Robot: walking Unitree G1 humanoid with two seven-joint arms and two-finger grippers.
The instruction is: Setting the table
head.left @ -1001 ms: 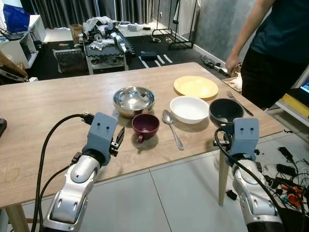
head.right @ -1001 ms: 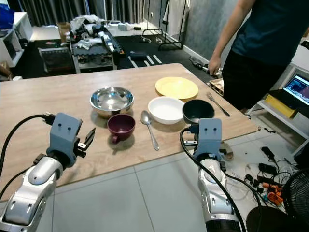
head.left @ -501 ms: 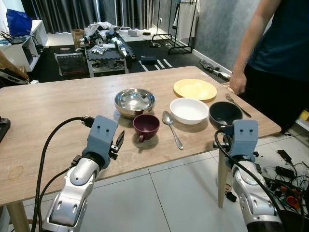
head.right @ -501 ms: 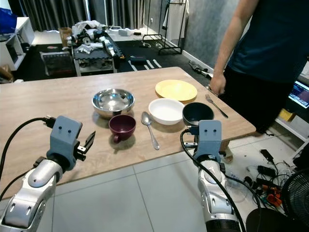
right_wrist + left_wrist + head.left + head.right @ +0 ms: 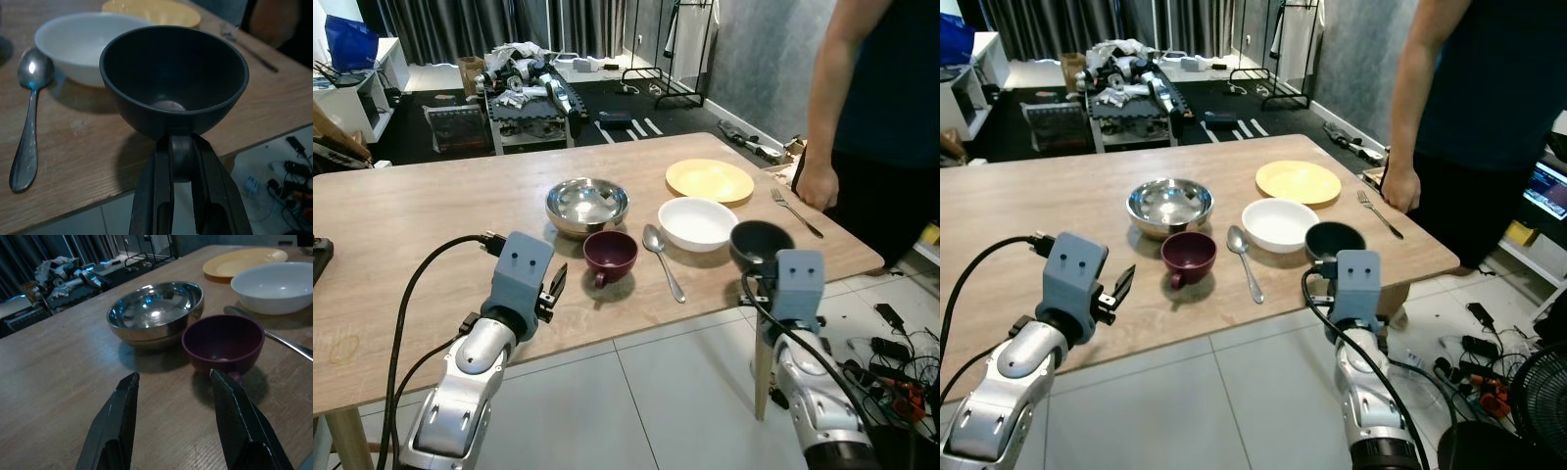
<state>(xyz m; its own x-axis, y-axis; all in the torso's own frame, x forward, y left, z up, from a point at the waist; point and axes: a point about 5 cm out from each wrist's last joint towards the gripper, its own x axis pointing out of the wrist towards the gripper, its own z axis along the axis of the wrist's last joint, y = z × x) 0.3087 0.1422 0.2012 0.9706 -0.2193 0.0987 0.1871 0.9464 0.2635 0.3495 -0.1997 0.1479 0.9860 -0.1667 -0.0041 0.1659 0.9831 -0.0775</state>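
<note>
On the wooden table (image 5: 411, 225) stand a steel bowl (image 5: 587, 204), a maroon cup (image 5: 610, 253), a spoon (image 5: 663, 259), a white bowl (image 5: 697, 221), a yellow plate (image 5: 710, 179) and a fork (image 5: 796, 211). My right gripper (image 5: 178, 147) is shut on the handle of a dark cup (image 5: 761, 241) near the table's front right edge, beside the white bowl. My left gripper (image 5: 171, 377) is open just above the table, left of the maroon cup and pointing at it, with nothing between its fingers.
A person stands at the table's right end, one hand (image 5: 818, 186) hanging beside the fork. Behind the table are a cart of clutter (image 5: 524, 83) and a clothes rack. Cables and tools lie on the floor at the right. The table's left half is bare wood but for a black object at its left edge.
My right gripper has lowered the dark cup a little. The person's hand has come down and forward to the fork. My left gripper has stayed put.
</note>
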